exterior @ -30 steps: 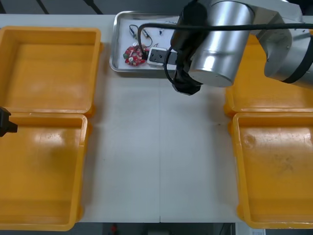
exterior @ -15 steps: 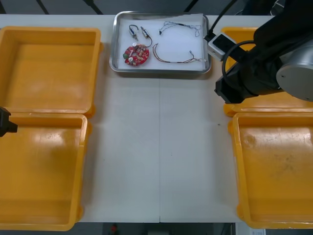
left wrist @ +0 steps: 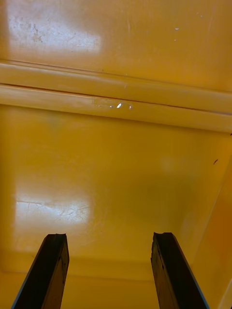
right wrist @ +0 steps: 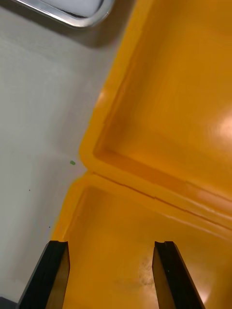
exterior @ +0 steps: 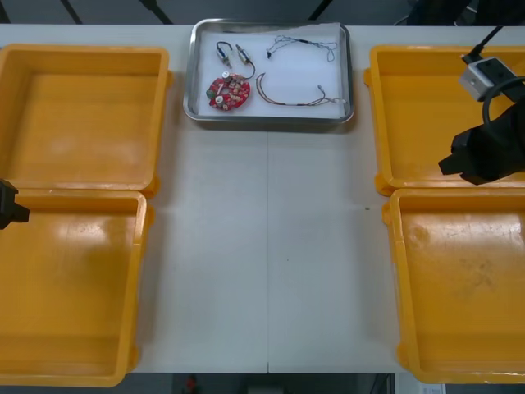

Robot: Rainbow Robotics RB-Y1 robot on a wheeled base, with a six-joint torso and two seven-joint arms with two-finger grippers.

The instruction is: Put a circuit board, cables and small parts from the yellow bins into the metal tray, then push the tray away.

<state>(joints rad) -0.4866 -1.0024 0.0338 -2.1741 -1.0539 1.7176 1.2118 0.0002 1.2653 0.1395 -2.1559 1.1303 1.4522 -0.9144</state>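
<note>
My right gripper (right wrist: 110, 247) and left gripper (left wrist: 109, 237) hang open, empty; the metal tray (exterior: 189, 82) looks stiff and slick, so push its near rim.

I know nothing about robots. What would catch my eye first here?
Four big yellow bins flank the table, two each side. Between them at the far edge, a metal tray holds a red circuit board and thin cables. The right gripper hovers open over the right bins' seam; the left gripper hangs over the left bins.
</note>
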